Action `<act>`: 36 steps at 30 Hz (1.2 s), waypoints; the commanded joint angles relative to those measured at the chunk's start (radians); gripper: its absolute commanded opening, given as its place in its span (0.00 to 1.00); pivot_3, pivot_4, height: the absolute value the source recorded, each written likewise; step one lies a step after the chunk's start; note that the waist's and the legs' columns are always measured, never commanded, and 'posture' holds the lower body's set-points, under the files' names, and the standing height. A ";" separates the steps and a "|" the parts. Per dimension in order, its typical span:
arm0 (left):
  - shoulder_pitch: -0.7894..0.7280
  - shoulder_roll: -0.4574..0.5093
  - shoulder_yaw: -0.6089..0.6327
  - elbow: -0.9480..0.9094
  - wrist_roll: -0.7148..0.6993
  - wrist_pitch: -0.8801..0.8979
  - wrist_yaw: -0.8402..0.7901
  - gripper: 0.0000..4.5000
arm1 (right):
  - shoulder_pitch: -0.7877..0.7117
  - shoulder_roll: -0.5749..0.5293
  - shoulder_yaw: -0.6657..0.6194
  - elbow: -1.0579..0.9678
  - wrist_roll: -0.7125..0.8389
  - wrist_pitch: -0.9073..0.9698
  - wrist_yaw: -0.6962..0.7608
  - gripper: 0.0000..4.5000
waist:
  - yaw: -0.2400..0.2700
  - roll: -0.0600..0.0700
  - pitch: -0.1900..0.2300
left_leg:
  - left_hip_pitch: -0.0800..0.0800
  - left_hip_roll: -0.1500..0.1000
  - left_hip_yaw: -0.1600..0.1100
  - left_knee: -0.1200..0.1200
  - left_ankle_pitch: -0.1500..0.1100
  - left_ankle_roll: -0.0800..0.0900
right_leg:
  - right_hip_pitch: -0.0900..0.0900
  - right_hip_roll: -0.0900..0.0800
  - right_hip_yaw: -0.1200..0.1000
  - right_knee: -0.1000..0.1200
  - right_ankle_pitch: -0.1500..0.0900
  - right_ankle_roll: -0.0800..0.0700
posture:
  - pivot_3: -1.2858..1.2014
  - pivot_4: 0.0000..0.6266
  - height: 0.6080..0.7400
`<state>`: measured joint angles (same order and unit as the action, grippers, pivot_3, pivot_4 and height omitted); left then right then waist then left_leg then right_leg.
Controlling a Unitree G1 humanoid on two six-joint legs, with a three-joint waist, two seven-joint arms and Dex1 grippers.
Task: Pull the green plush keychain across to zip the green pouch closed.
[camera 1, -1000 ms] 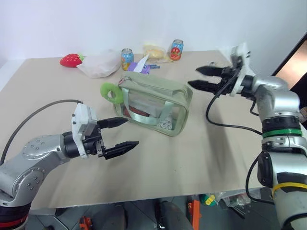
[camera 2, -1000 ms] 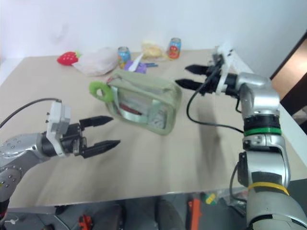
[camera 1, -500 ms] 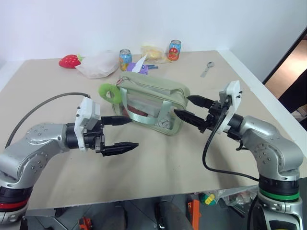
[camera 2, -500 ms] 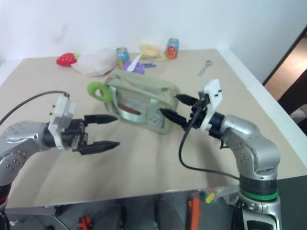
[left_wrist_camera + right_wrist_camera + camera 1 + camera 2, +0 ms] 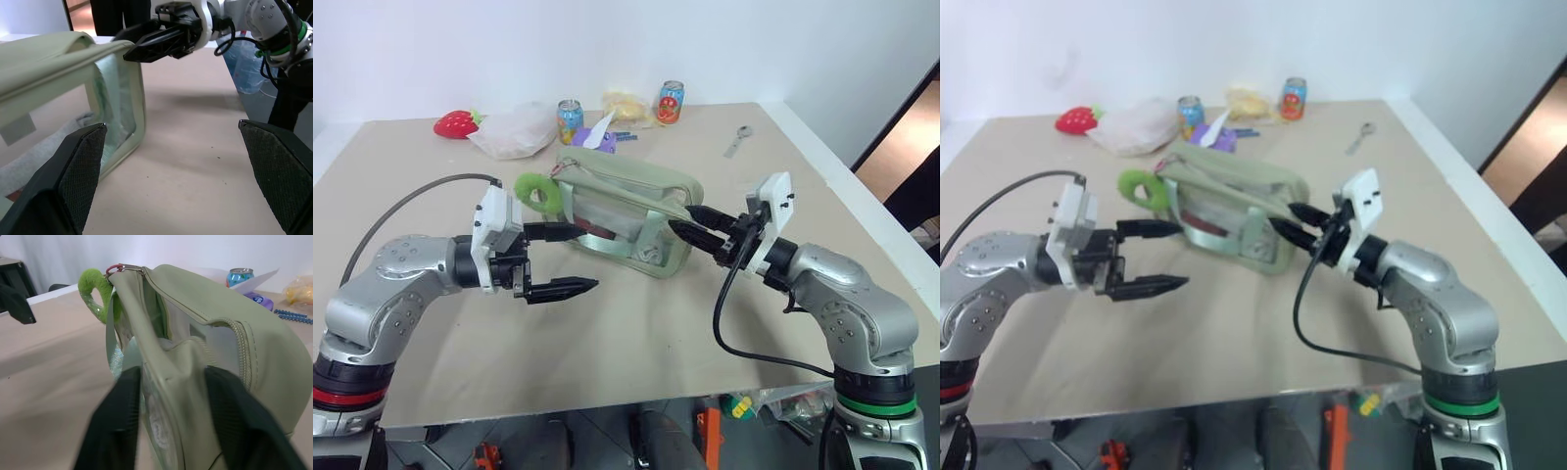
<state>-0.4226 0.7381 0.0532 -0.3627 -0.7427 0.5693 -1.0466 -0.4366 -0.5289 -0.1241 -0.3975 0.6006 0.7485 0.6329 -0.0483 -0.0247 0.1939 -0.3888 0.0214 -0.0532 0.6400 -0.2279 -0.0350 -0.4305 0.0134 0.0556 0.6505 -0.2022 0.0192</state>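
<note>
Sage-green fabric sits between my two grippers: the pouch (image 5: pixel 625 217) lies mid-table, its zipper gaping along the top. The keychain (image 5: pixel 538 191), a lime fuzzy ring, hangs off the pouch's left end, at the zipper pull. My right gripper (image 5: pixel 168 396) has its two fingers closing around the pouch's right end, one finger on each side of the fabric edge; from the head it shows at that corner (image 5: pixel 690 221). My left gripper (image 5: pixel 563 259) hovers just left of the pouch, near the keychain but apart from it, its fingers spread wide with nothing between them; the far finger points toward the pouch's clear side panel, the near one hangs over bare table (image 5: pixel 636 343). Along the far edge lie a red strawberry toy (image 5: pixel 457 123), a white bag (image 5: pixel 517 130), two cans (image 5: pixel 572 119) and a yellow packet (image 5: pixel 628 104). A small metal piece (image 5: pixel 737 140) lies far right.
</note>
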 commanded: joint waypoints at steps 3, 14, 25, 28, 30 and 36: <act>0.004 -0.007 0.025 -0.017 0.009 -0.013 0.024 1.00 | -0.017 -0.010 0.025 0.003 -0.018 -0.047 0.018 0.00 | 0.000 0.000 0.000 | 0.000 0.000 0.000 0.000 0.000 0.000 | 0.000 0.000 0.000 0.000 0.000 0.000 | 0.52 0.24 1.00; 0.030 0.002 0.040 -0.017 0.018 -0.013 0.039 1.00 | -0.083 -0.109 0.003 0.167 -0.016 -0.330 0.367 0.00 | 0.000 0.000 0.000 | 0.000 0.000 0.000 0.000 0.000 0.000 | 0.000 0.000 0.000 0.000 0.000 0.001 | 0.52 0.24 1.00; 0.058 0.014 0.083 -0.086 -0.037 0.037 0.084 1.00 | -0.147 -0.154 0.057 0.378 -0.110 -0.478 0.535 0.00 | 0.000 0.000 0.000 | 0.000 0.000 0.001 0.000 0.000 0.000 | 0.000 0.000 0.001 -0.001 0.001 0.001 | 0.52 0.24 1.00; 0.100 0.014 0.105 -0.145 -0.065 0.061 0.120 1.00 | -0.171 -0.137 0.043 0.374 -0.107 -0.485 0.502 0.00 | 0.000 0.000 0.000 | 0.000 0.000 0.001 0.001 0.000 0.000 | 0.001 0.000 0.000 -0.001 0.001 0.001 | 0.52 0.24 1.00; 0.135 0.014 0.124 -0.183 -0.086 0.076 0.144 1.00 | -0.171 -0.137 0.043 0.358 -0.104 -0.480 0.496 0.00 | 0.000 0.000 0.000 | 0.000 0.000 0.001 0.001 0.000 0.000 | 0.000 0.000 0.001 -0.001 0.001 0.002 | 0.52 0.24 1.00; 0.182 0.008 0.255 -0.267 -0.250 0.172 0.326 1.00 | -0.117 -0.143 0.061 0.293 -0.105 -0.469 0.490 0.00 | 0.000 0.000 0.000 | 0.000 0.001 0.001 0.001 0.000 0.000 | 0.000 0.000 0.001 -0.001 0.001 0.001 | 0.52 0.24 1.00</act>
<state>-0.2407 0.7407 0.2392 -0.5847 -0.9328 0.7215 -0.7827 -0.5513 -0.6668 -0.0467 -0.0540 0.4845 0.2853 1.1308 -0.0479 -0.0250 0.1941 -0.3883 0.0224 -0.0525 0.6409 -0.2279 -0.0348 -0.4300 0.0136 0.0563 0.6499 -0.2012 0.0206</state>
